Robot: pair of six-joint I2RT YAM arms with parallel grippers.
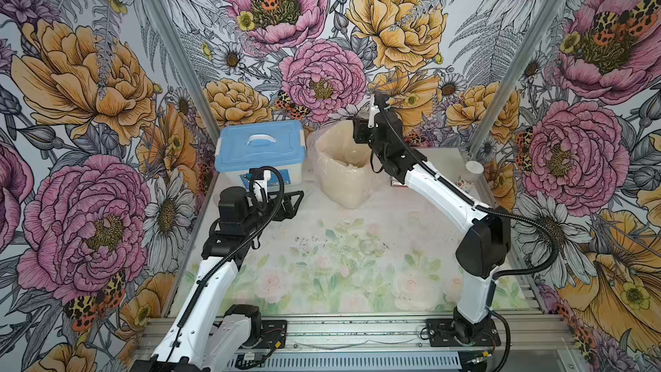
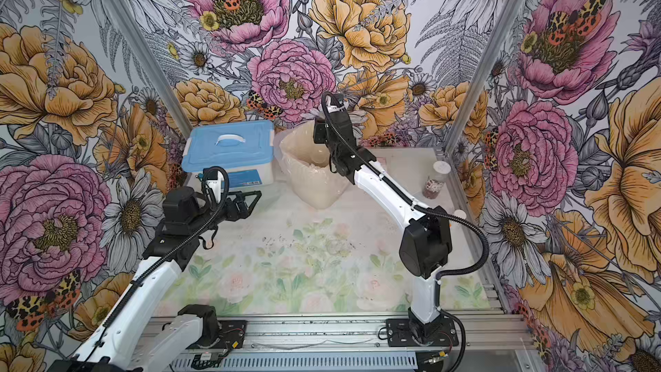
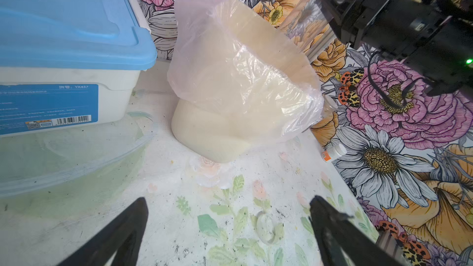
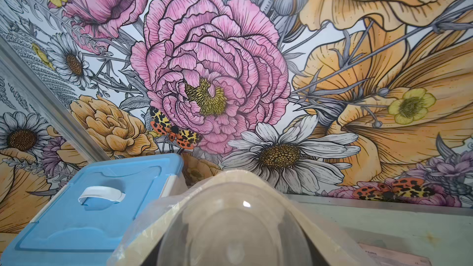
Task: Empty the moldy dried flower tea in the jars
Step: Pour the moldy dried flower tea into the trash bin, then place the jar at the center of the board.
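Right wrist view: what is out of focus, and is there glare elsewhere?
Right wrist view: the clear jar looks soft and out of focus up close, with one glare spot; the wall behind is sharp. Left wrist view: the bin liner glints. Both top views: even light, no hard shadows.

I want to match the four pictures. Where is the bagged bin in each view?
Top view: bin at back centre, right of the box.
Top view: bin likewise, beside the box.
Left wrist: bin central, beside the box.
Right wrist: bin close, beyond the held jar.
Shared landmark: the blue-lidded box.
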